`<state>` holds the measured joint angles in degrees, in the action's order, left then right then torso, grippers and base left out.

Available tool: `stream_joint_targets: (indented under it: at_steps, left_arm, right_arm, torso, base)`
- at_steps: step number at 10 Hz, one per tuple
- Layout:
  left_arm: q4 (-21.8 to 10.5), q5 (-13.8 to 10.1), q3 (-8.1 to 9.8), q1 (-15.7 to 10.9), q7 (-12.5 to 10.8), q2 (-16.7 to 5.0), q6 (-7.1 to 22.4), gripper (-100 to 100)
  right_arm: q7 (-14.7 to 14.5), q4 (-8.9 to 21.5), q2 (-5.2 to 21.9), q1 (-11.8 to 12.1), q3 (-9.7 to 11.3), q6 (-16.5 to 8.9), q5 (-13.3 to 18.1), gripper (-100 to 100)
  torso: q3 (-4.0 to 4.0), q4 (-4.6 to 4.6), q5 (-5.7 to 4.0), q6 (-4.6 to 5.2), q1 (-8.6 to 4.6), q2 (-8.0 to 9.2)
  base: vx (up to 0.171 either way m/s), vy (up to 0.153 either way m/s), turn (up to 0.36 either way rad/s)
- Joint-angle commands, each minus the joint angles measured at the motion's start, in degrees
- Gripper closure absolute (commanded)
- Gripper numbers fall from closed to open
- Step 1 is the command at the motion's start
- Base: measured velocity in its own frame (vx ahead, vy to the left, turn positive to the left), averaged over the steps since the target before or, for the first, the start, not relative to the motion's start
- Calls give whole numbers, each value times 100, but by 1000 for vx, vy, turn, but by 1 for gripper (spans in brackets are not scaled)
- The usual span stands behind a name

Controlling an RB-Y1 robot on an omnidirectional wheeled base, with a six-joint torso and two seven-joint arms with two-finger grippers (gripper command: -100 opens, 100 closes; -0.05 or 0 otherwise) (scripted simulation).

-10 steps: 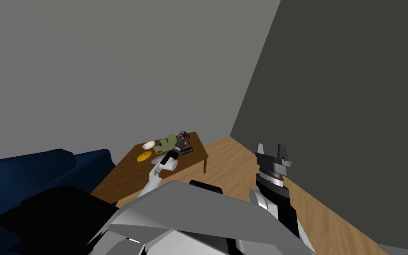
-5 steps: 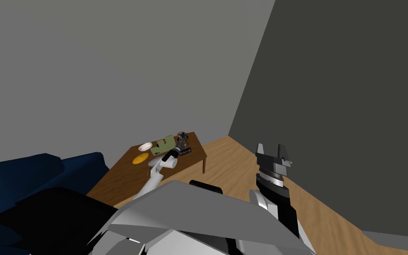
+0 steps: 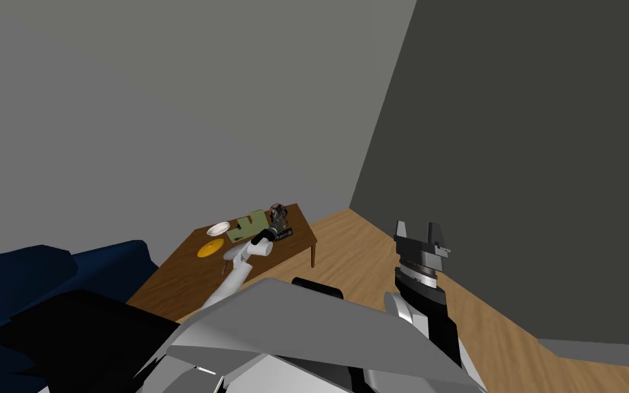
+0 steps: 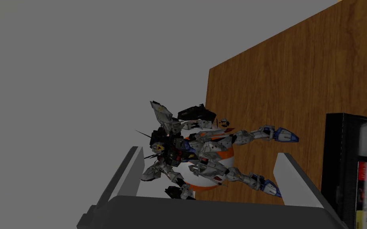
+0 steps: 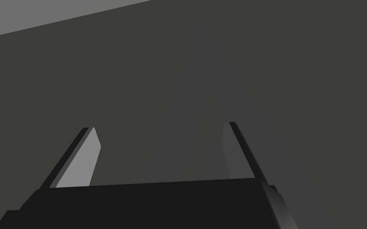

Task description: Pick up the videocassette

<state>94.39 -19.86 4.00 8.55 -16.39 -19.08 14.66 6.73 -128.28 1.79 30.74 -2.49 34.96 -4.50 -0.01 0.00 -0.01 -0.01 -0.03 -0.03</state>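
Black videocassette (image 4: 356, 171) flat on brown wooden table (image 4: 298, 67), just outside one finger of my left gripper (image 4: 210, 152). Fingers spread wide, grasping nothing; toy robot figure (image 4: 178, 151) lies between them. My right gripper (image 5: 161, 126) well apart from table, fingers spread, empty.

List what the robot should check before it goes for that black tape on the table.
1. Left claw open: ok.
2. Left claw aimed at the videocassette: not ok, it lies beside one finger, outside the gap.
3. Gap ahead free: not ok, a toy figure lies in front of it.
4. Videocassette flat on the table: ok.
5. Right claw open, away from the table: ok.
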Motion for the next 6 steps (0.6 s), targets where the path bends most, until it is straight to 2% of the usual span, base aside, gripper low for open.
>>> stream_joint_targets:
  at_steps: [1,2,3,4,6]
  left_arm:
    - [-206,-66,3,-77,-29,-64,209,-100]
    - [-350,-159,54,-237,-79,-149,463,-100]
    - [-500,-159,54,-237,-79,-149,560,-100]
    - [-746,-252,105,-400,-128,-237,722,-100]
    - [-807,-252,105,-400,-128,-237,910,-100]
  right_arm:
    - [0,0,0,0,0,0,0,0]
    - [0,0,0,0,0,0,0,0]
    - [0,0,0,0,0,0,0,0]
    - [0,0,0,1,0,0,0,0]
    - [0,0,0,1,0,0,0,0]
  torso:
    - [0,0,0,0,0,0]
    - [0,0,0,-3,1,0]
    - [-1,0,0,0,1,-1]
    - [-1,-1,1,-3,3,-2]
    - [-2,-1,1,-2,1,-3]
  base:
    - [7,-4,-68]
    - [9,-7,-123]
    - [10,-2,-53]
    - [13,-5,-87]
    - [9,-1,-32]
